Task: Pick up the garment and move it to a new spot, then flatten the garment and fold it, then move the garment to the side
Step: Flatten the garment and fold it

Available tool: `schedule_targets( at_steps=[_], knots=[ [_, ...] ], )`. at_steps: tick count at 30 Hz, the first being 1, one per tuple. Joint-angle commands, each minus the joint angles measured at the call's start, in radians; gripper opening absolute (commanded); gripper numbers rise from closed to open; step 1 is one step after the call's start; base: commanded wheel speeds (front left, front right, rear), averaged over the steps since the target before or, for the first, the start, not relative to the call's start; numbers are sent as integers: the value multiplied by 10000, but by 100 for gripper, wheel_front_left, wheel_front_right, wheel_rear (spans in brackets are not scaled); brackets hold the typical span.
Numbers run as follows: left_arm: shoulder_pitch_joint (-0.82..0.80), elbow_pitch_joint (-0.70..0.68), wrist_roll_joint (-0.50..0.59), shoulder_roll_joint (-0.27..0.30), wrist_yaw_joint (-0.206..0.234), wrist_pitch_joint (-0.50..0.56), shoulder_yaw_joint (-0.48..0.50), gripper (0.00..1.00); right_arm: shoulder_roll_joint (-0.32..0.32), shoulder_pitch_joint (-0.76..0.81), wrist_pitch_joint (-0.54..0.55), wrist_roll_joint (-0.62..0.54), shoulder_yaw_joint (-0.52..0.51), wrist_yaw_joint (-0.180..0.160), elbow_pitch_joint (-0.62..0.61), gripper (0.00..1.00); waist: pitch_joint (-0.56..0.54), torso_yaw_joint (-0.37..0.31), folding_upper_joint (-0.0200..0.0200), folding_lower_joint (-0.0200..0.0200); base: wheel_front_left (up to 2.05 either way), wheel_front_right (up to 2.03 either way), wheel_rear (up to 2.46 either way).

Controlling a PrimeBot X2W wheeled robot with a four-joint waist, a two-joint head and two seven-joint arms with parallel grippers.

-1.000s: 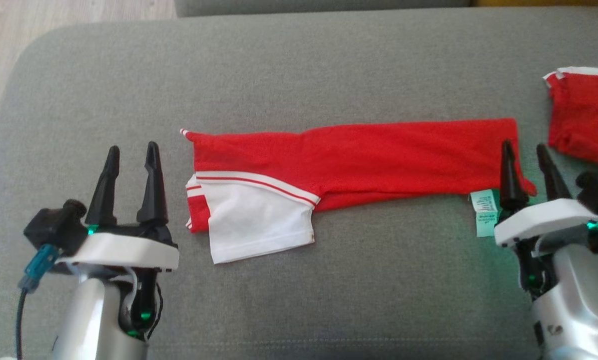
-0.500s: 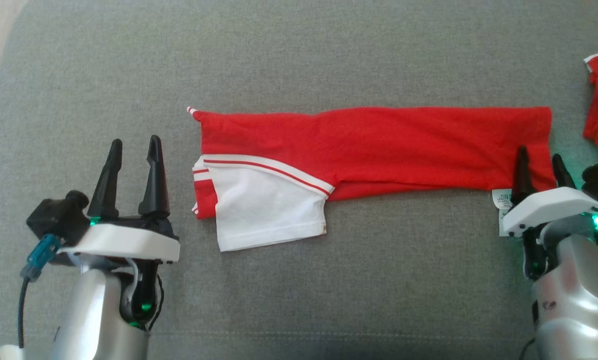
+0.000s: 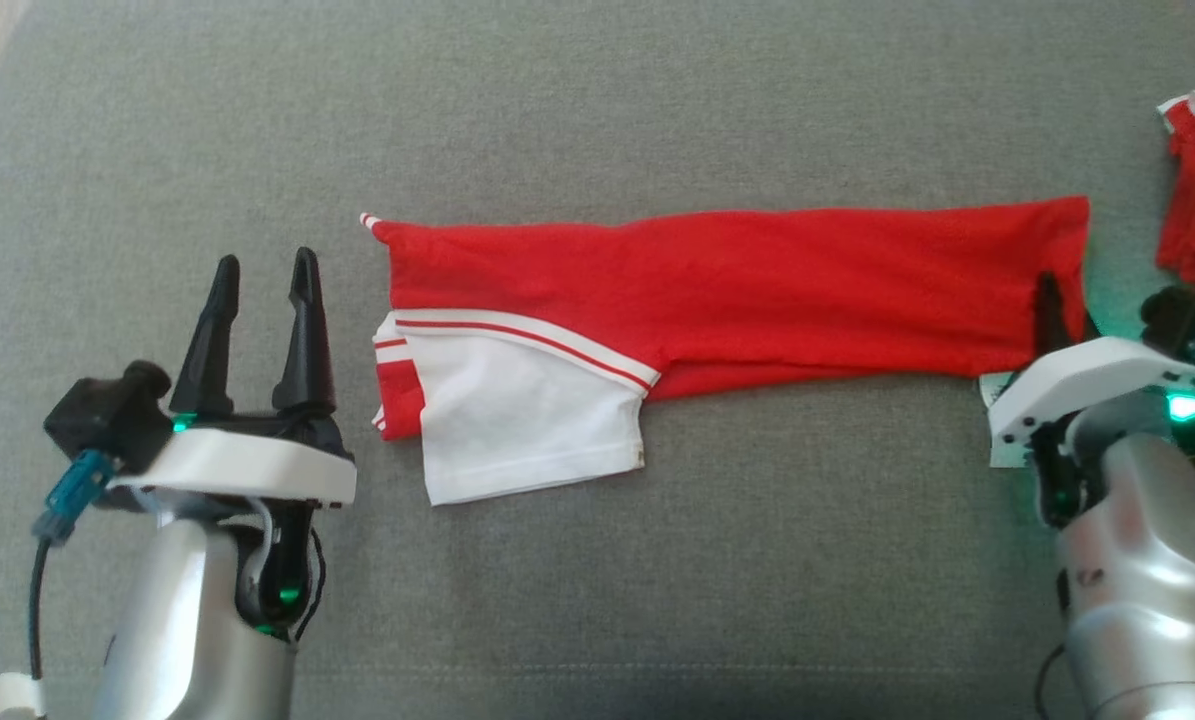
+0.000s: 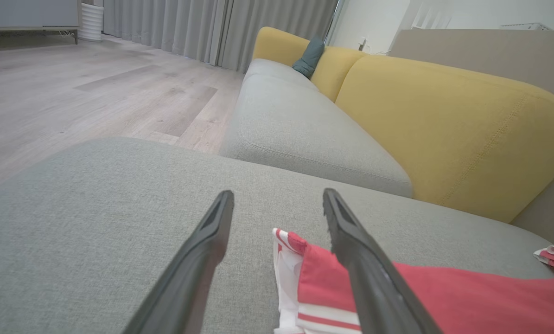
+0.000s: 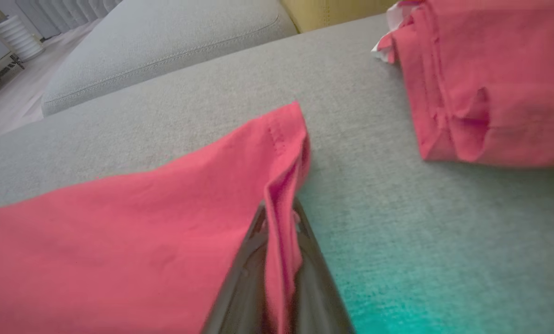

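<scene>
Red garment [image 3: 717,290] over half-hidden right pincer [image 5: 280,218]

A home living room: yellow-backed sofa [image 4: 443,130], grey seat cushions [image 4: 295,125], long grey curtains [image 4: 188,28], pale wood-plank floor [image 4: 73,88].

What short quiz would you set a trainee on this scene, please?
1. True or false: the left jaws are shut on the garment.
2. The right jaws grip the garment at: A) its white-striped end, B) its plain red end, C) its middle.
3. Fill in: the garment lies on a ___ cushion.
Key: 1 false, they stand open beside it; 2 B; 3 grey.
</scene>
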Motion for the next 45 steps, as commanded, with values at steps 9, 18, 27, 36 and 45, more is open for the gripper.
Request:
schedule_targets(
  at_steps=[9, 18, 27, 36, 45],
  knots=[
    [-96, -266, -19, 109, 39, -51, 546, 100, -1266, 315, 340, 518, -434, -9, -1258, 0, -509, -350, 0, -1, 0, 0, 0],
    [147, -241, -124, 109, 39, -51, 534, 100, -1224, 739, 706, 775, -595, -9, -2370, 0, -1043, -573, 0, -1, 0, 0, 0],
    [433, -295, -336, 109, 183, -51, 459, 100, -226, 1185, 1594, 1670, 245, -9, -4627, 0, -1604, -450, 0, -1, 0, 0, 0],
    [650, -303, -346, 109, 221, -51, 574, 100, 222, 1912, 2223, 3778, 2640, -9, -6051, 0, -1929, -104, 0, -1, 0, 0, 0],
    [672, -129, -394, 108, 211, -51, 156, 100, 227, 1602, 903, 6249, 5776, -9, -4568, 0, -1910, 392, 0, -1, 0, 0, 0]
  ],
)
